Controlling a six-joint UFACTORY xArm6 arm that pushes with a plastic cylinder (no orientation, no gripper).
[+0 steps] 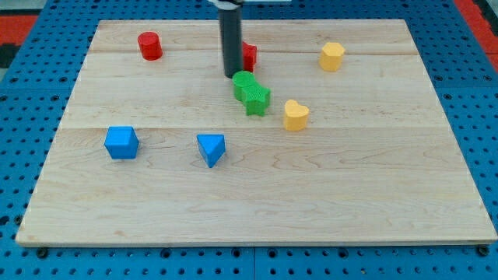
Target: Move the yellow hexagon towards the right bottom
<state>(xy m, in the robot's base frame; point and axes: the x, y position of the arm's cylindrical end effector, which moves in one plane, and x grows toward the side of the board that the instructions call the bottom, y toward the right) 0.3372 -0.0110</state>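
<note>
The yellow hexagon [332, 56] sits near the view's top right of the wooden board [257, 202]. My tip [231, 75] is a dark rod ending in the upper middle, well to the left of the yellow hexagon. It stands just above and left of a green round block [243, 82] that touches a green star [255, 99]. A red block [249, 55] is partly hidden behind the rod.
A yellow heart [296, 115] lies right of the green star. A red cylinder [149, 46] is at the top left. A blue cube [121, 142] and a blue triangle [211, 148] lie at the left middle. Blue pegboard [31, 93] surrounds the board.
</note>
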